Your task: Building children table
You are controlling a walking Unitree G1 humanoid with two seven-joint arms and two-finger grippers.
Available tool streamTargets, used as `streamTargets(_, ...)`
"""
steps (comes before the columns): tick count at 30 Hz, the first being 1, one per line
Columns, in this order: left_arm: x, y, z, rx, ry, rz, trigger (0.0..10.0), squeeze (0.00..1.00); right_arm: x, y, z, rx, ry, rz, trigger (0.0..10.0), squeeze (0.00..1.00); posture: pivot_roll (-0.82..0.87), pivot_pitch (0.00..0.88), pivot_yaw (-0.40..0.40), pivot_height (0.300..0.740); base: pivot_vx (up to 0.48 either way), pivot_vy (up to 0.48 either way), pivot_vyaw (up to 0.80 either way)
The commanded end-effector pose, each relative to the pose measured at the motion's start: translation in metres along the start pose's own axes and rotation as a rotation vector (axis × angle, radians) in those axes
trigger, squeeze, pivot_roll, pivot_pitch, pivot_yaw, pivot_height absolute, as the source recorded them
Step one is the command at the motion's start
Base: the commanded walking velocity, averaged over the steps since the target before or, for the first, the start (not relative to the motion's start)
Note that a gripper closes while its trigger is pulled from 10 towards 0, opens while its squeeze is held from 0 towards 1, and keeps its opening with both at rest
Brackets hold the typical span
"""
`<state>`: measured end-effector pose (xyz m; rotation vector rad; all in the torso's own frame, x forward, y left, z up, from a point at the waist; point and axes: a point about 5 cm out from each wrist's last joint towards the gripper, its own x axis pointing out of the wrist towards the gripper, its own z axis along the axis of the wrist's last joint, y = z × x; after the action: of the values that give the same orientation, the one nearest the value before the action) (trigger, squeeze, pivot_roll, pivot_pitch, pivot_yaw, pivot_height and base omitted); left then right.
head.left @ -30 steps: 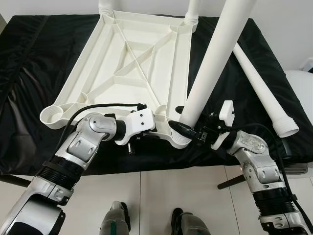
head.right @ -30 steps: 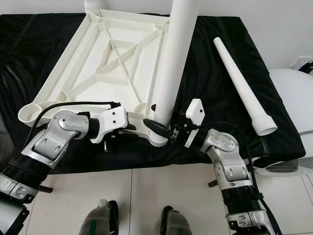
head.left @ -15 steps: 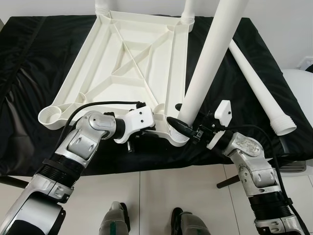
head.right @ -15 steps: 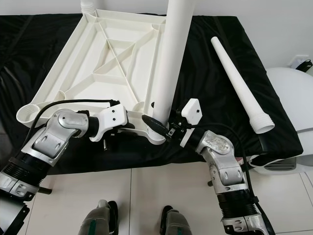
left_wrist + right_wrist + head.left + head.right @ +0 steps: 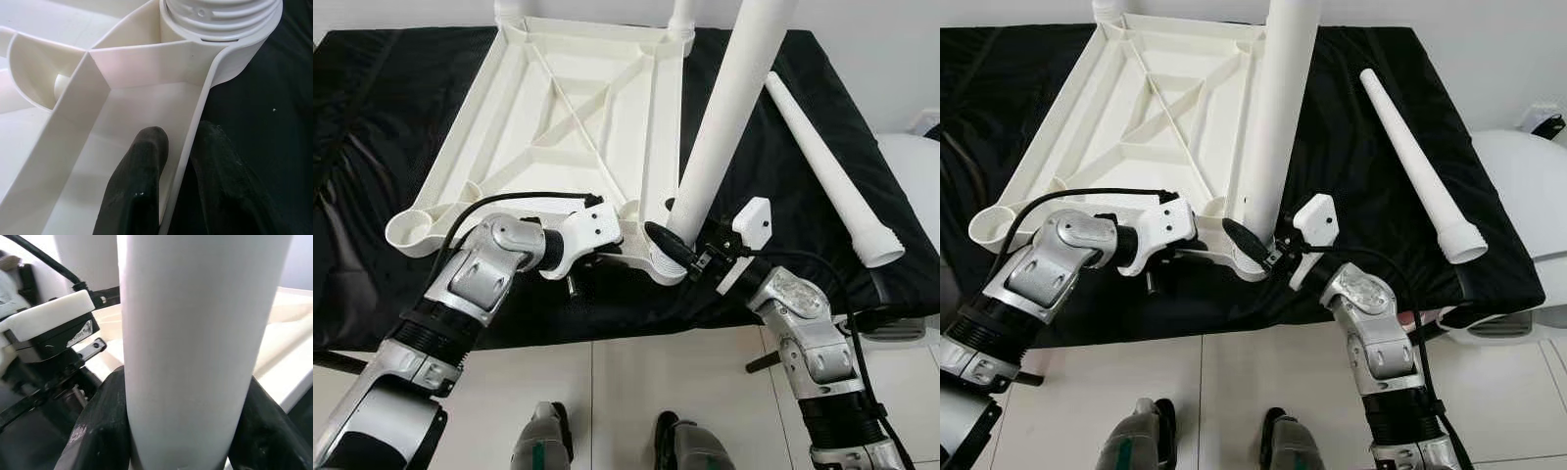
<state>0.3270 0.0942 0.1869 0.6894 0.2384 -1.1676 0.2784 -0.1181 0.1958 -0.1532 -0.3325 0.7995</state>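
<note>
The step in hand looks like seating a leg in a corner socket; the white tabletop lies upside down on the black-draped worktop, ribs up. The right hand is clenched around the base of a tall leg standing in the near socket at about 5 o'clock of the tabletop; the left hand pinches the tabletop's rim wall just beside that socket, one finger inside, one outside. A spare leg lies at 3 o'clock, apart; the 7 o'clock socket gapes empty. Next, I judge, comes twisting the leg home, then fetching the spare.
</note>
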Motion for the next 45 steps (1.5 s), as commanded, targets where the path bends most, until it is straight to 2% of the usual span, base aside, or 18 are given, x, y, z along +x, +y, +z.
streamTargets(1,-0.021,0.035,-0.011,-0.071,0.078,0.345,10.0,0.0,0.003,0.02,-0.002,-0.027,0.013,0.045,10.0,0.0,0.11,0.237,0.014,0.74,0.0,0.0,0.0)
streamTargets(5,-0.026,0.043,-0.011,-0.092,0.097,0.402,10.0,0.0,0.006,0.023,-0.001,-0.044,0.017,-0.039,10.0,0.0,0.11,0.238,0.014,0.74,0.0,0.0,0.0)
streamTargets(8,-0.026,0.044,-0.011,-0.094,0.099,0.405,10.0,0.0,0.006,0.023,-0.001,-0.046,0.02,-0.055,10.0,0.0,0.11,0.238,0.014,0.74,0.0,0.0,0.0)
streamTargets(11,-0.028,0.047,-0.012,-0.101,0.114,0.428,10.0,0.0,0.007,0.022,-0.002,-0.051,0.041,-0.164,10.0,0.0,0.11,0.236,0.013,0.74,0.0,0.0,0.0)
streamTargets(24,-0.03,0.051,-0.011,-0.1,0.122,0.446,10.0,0.0,0.009,0.017,-0.003,-0.046,0.05,-0.246,10.0,0.0,0.1,0.225,0.012,0.74,0.0,0.0,0.0)
streamTargets(25,-0.03,0.051,-0.011,-0.1,0.123,0.447,10.0,0.0,0.008,0.016,-0.004,-0.029,0.046,-0.239,10.0,0.67,0.1,0.224,0.011,0.74,0.0,0.0,0.0)
streamTargets(27,-0.03,0.051,-0.011,-0.1,0.123,0.447,10.0,0.0,0.008,0.016,-0.004,-0.029,0.046,-0.239,10.0,0.67,0.1,0.224,0.011,0.74,0.0,0.0,0.0)
streamTargets(28,-0.03,0.052,-0.011,-0.099,0.125,0.446,10.0,0.0,0.008,0.015,-0.003,0.001,0.033,-0.22,10.0,1.0,0.11,0.221,0.011,0.74,0.0,0.0,0.0)
streamTargets(36,-0.031,0.052,-0.012,-0.093,0.132,0.448,10.0,0.0,0.008,0.015,0.0,0.022,0.004,-0.214,10.0,1.0,0.11,0.213,0.011,0.74,0.0,0.0,0.0)
streamTargets(37,-0.031,0.053,-0.013,-0.093,0.133,0.449,10.0,0.0,0.007,0.012,0.004,-0.004,-0.018,-0.242,10.0,0.39,0.1,0.209,0.012,0.74,0.0,0.0,0.0)
streamTargets(39,-0.031,0.053,-0.013,-0.092,0.132,0.449,10.0,0.0,0.006,0.011,0.006,-0.013,-0.028,-0.254,10.0,0.39,0.1,0.209,0.012,0.74,0.0,0.0,0.0)
streamTargets(40,-0.031,0.053,-0.013,-0.092,0.132,0.449,10.0,0.0,0.006,0.01,0.007,-0.01,-0.04,-0.264,10.0,0.0,0.1,0.208,0.012,0.74,0.0,0.0,0.0)
streamTargets(45,-0.031,0.054,-0.012,-0.096,0.126,0.448,10.0,0.0,0.003,0.006,0.009,-0.013,-0.056,-0.292,10.0,0.0,0.1,0.202,0.013,0.74,0.0,0.0,0.0)
